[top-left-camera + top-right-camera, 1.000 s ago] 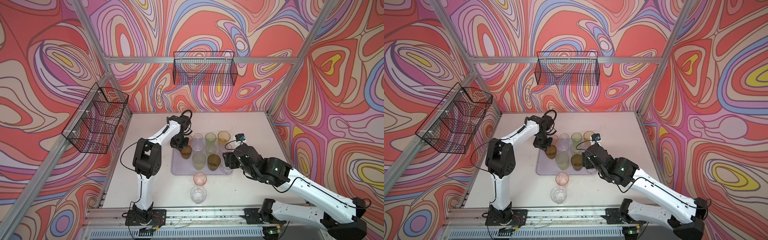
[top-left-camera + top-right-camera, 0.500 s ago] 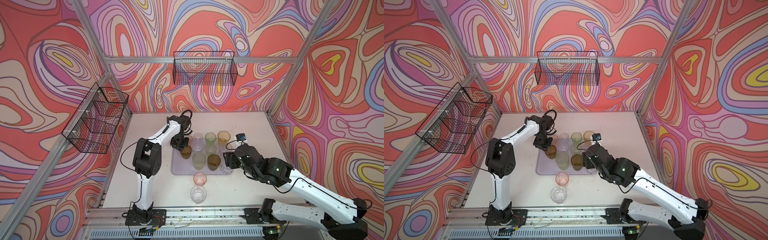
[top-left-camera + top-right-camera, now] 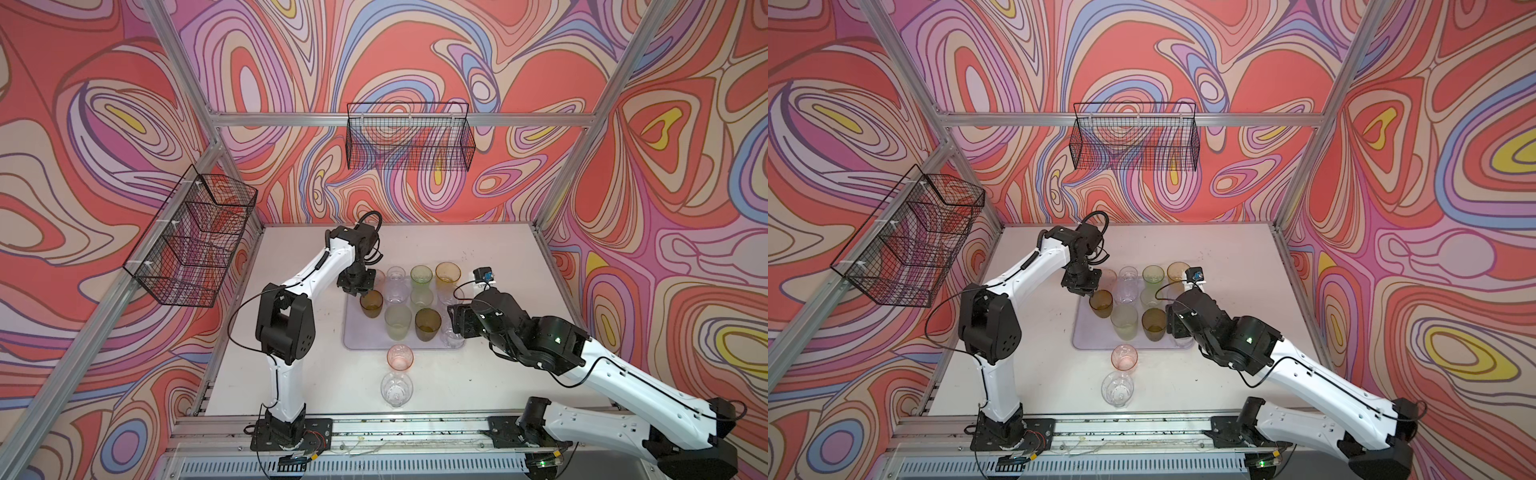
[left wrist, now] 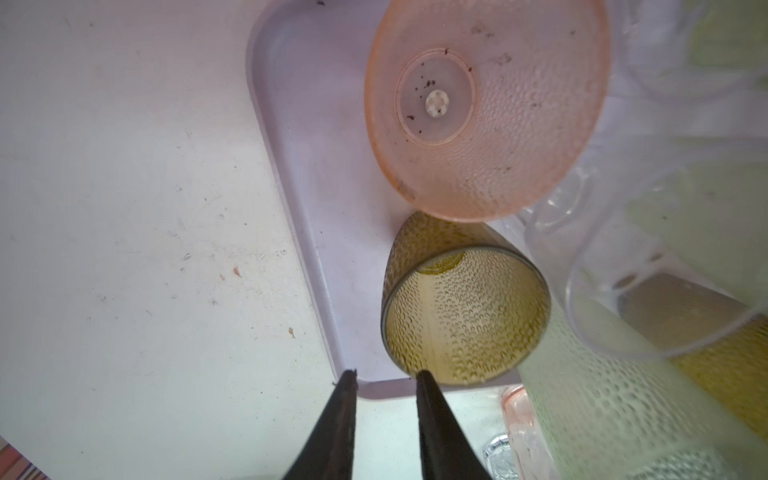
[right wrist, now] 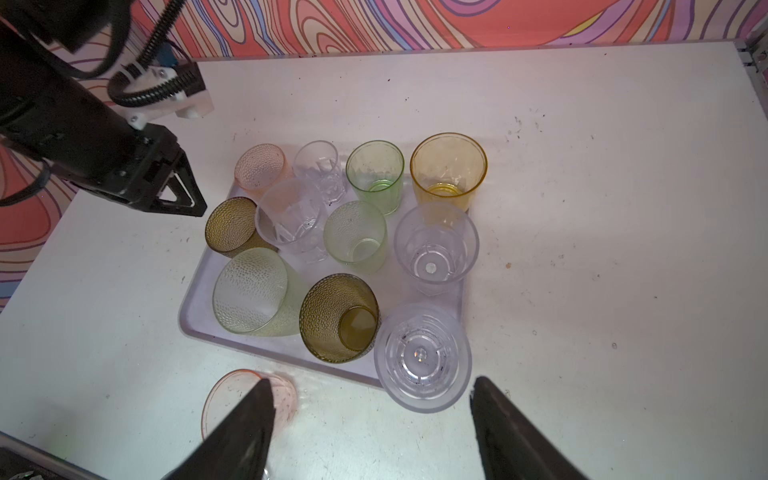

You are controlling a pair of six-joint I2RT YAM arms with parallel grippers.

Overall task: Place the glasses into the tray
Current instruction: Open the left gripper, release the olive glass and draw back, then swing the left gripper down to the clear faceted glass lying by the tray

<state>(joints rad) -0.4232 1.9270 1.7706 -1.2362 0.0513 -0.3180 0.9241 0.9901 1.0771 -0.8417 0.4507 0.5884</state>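
Mostly the glasses are in the tray, a pale lavender one lying in the middle of the white table. Eleven stand upright inside it, packed in three rows. An amber glass is at one far corner and a dimpled pink glass at the other. Two glasses are outside, on the table just in front of the tray's near rim: a second pink glass and, closer to the table's front edge, a clear glass. The left fingers hover at the tray's far left corner, beside the dimpled pink glass and a dark olive glass. They are parted by a narrow gap with nothing between them. The right fingers are spread wide at the tray's near right corner, by a clear tumbler standing there, and they grip nothing.
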